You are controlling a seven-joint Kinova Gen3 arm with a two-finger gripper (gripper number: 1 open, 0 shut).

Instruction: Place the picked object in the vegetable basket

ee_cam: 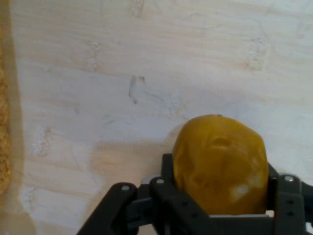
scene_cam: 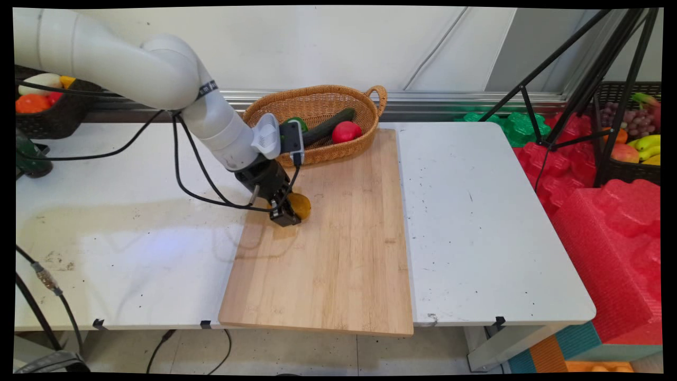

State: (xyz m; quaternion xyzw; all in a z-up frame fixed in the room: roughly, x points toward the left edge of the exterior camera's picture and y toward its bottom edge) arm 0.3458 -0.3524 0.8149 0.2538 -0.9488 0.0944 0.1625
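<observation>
Main view first: the claw (scene_cam: pixel 288 211) is down low on the wooden board (scene_cam: pixel 338 254), near the board's far left corner, and it's got a yellow-brown potato (scene_cam: pixel 301 205) clamped between its fingers. The potato looks like it's sitting right at the board's surface, but I can't tell if it's actually touching the wood or held just off it. Behind it, at the far end of the board, there's a wicker basket (scene_cam: pixel 317 100) with a cucumber (scene_cam: pixel 330 126), a red apple (scene_cam: pixel 346 131) and something green (scene_cam: pixel 299 123) mostly hidden by the arm. The board lies on the white bench (scene_cam: pixel 476 222). Off the left end there's a dark basket (scene_cam: pixel 58 116) with some fruit in it, and on the right a black crate (scene_cam: pixel 634 153) with grapes and bananas, next to red foam (scene_cam: pixel 613 233).

Hand view: the potato (ee_cam: pixel 220 164) fills the gap between the claw's (ee_cam: pixel 222 196) black fingers (ee_cam: pixel 288 198), one on each side and pressed against it. Pale board (ee_cam: pixel 146 73) fills the rest of the view, with a strip of basket (ee_cam: pixel 3 127) weave at the left edge.
</observation>
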